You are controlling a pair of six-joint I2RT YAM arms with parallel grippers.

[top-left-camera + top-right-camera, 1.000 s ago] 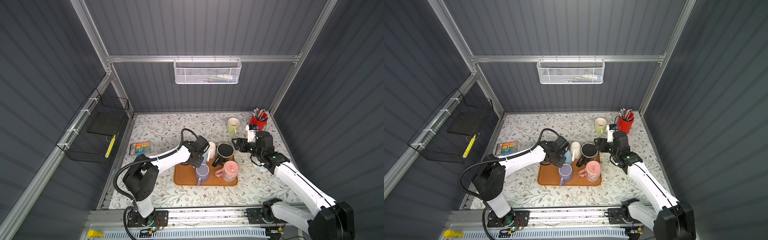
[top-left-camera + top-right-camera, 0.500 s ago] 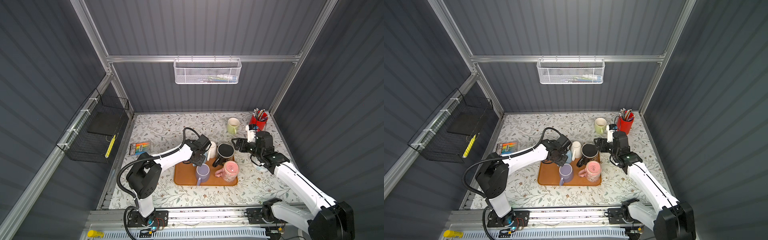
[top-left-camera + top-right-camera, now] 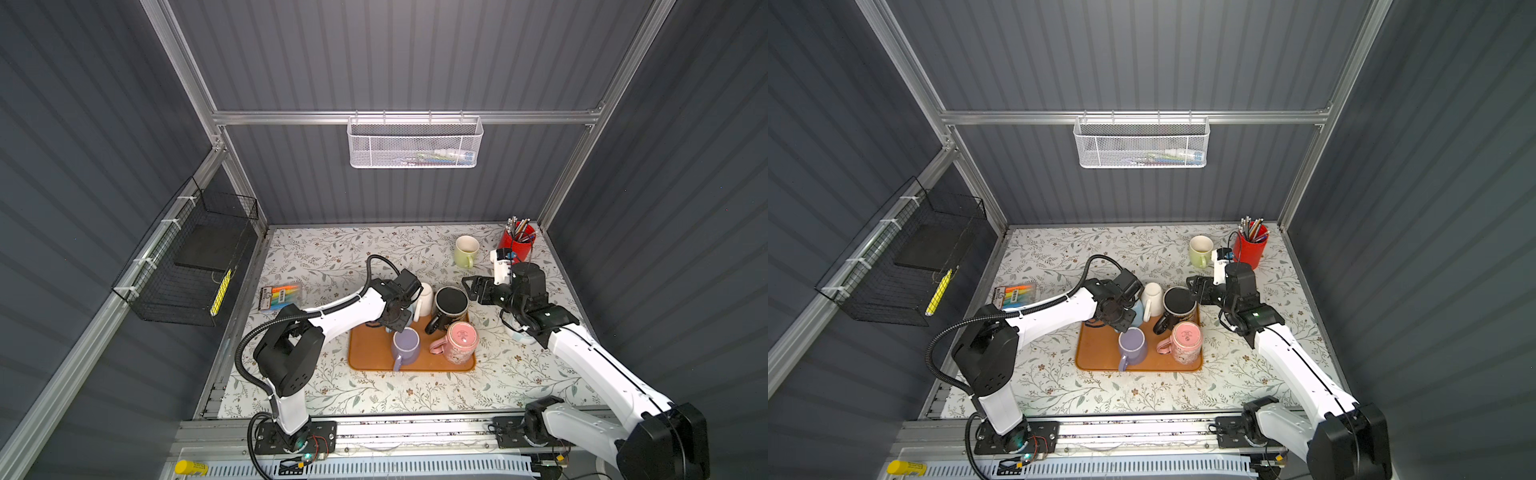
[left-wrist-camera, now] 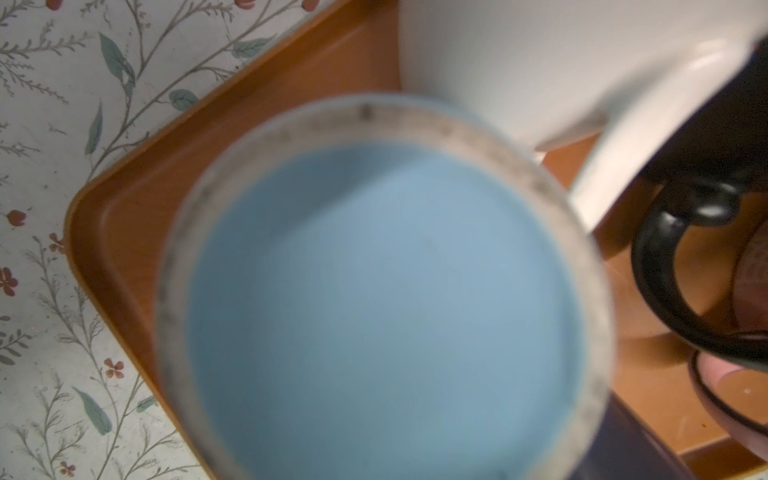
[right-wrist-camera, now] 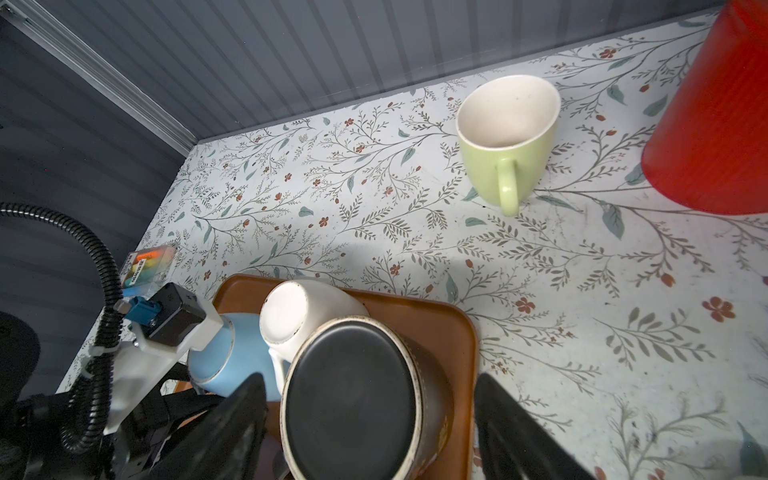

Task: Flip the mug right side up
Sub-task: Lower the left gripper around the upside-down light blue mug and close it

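Soft, even light from above, with weak shadows. In the left wrist view the blue mug (image 4: 386, 299) is strongly blurred.

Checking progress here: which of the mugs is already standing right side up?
The light green mug beside the red pen holder: its open mouth faces up, while the mugs over on the orange tray show only their flat bases.

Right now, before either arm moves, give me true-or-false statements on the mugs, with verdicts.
The pale green ceramic mug stands upright on the floral table, off the orange-brown plastic tray. True.
The black ceramic mug on the tray is mouth up. False: its base faces up.
The light blue ceramic mug shows its base to the left wrist camera. True.
The right fingers are clamped on the black mug. False: they stand apart, flanking it.
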